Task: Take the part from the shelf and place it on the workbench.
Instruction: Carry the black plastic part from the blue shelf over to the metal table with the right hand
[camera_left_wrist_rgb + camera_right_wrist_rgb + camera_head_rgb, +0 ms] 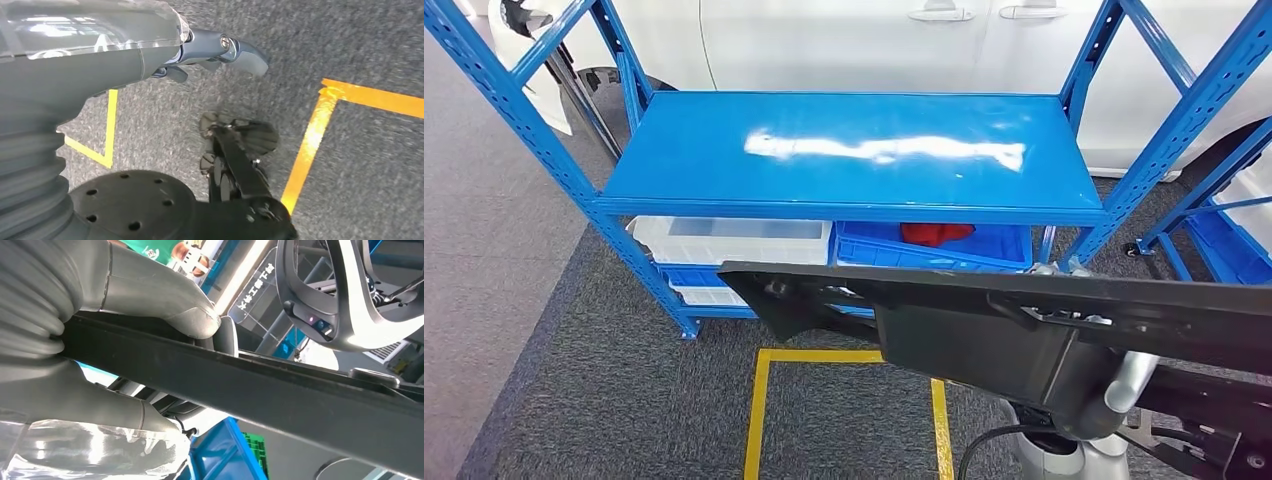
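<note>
The long black panel part (984,320) is off the blue shelf rack (854,150), carried in front of its front edge above the yellow floor tape (759,410). Its long axis runs side to side, one end pointing left, the other passing the right border. The right wrist view shows the right hand (150,340) clamped on the part (280,390), thumb on one face and palm on the other. The left wrist view shows the left hand (210,52) over grey carpet (350,45), fingers loosely apart, holding nothing.
</note>
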